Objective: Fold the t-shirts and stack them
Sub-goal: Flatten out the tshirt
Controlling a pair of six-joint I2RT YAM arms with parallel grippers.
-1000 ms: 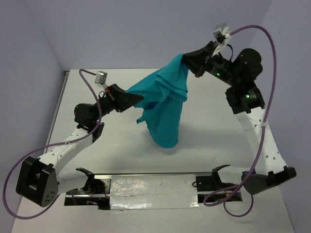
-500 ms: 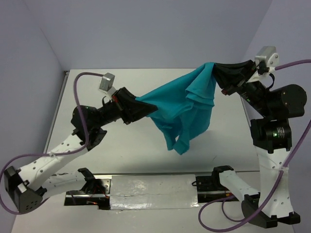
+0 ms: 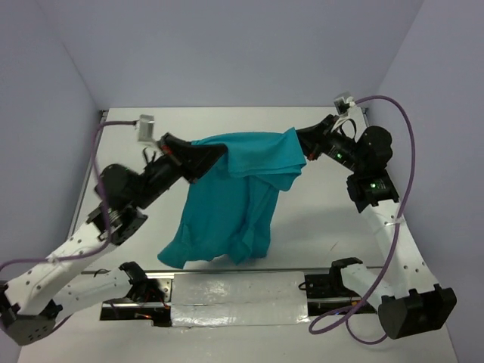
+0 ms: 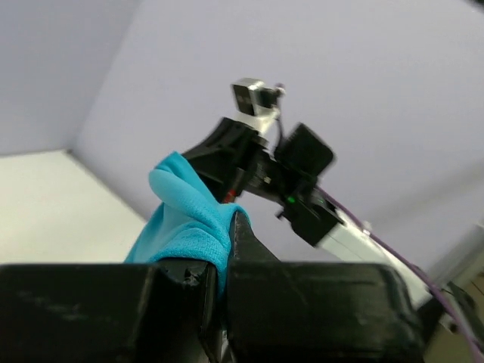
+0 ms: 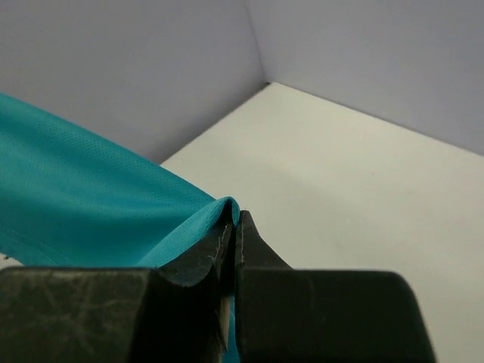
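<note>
The t-shirt (image 3: 227,208) is hanging between the two grippers, its stretched upper edge running straight from the left gripper (image 3: 217,153) across to the right gripper (image 3: 302,144). Both are clamping that edge (jaws pinched tight), and the body is drooping below them.

T-shirt (image 3: 227,204) hangs over the bench (image 3: 325,219) middle, strung between left claw (image 3: 218,150) and right claw (image 3: 301,141), bottom toward the near edge.

place: lab test cell | evidence: plain lavender walls (image 3: 227,53), white table (image 3: 318,219)
</note>
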